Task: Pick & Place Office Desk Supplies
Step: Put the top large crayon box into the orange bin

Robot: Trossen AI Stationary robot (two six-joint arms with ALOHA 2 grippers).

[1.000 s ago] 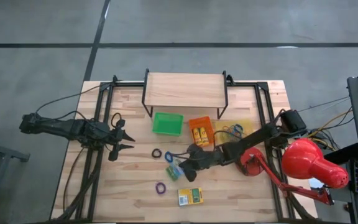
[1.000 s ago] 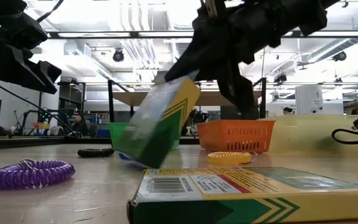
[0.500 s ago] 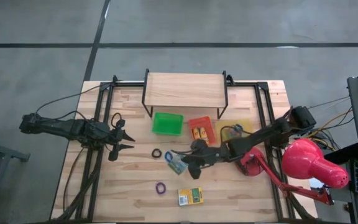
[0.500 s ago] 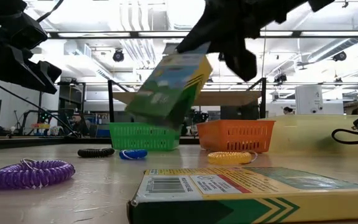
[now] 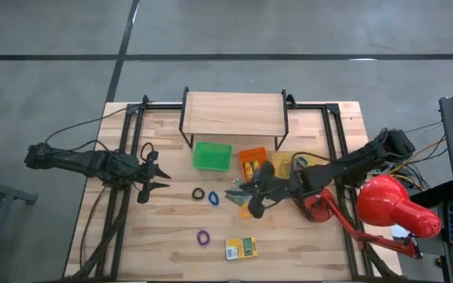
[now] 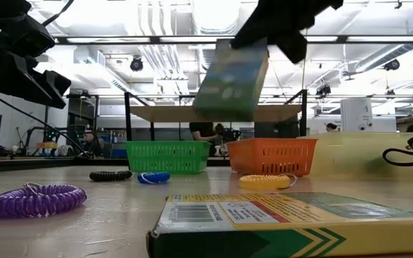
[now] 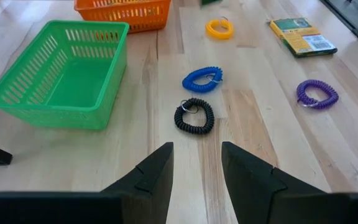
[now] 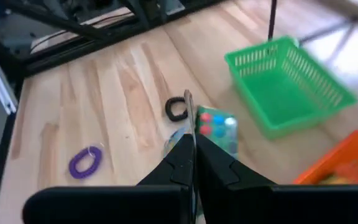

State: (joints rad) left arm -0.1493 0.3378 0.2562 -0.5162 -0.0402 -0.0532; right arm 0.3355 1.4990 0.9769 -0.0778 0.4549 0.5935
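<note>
A green crayon box (image 6: 231,80) is held pinched in the shut right claw (image 5: 248,194) above the tabletop (image 5: 171,244), apparently for carrying toward the orange tray (image 6: 271,156); the left claw (image 7: 196,163) is parted, empty.

Wooden table (image 5: 171,236) fills the view; a green basket (image 5: 212,156) sits just beside an orange basket (image 5: 252,159), both in front of a small wooden shelf (image 5: 233,114) on black legs; a big red lamp (image 5: 395,207) leans over the table's right edge.
</note>
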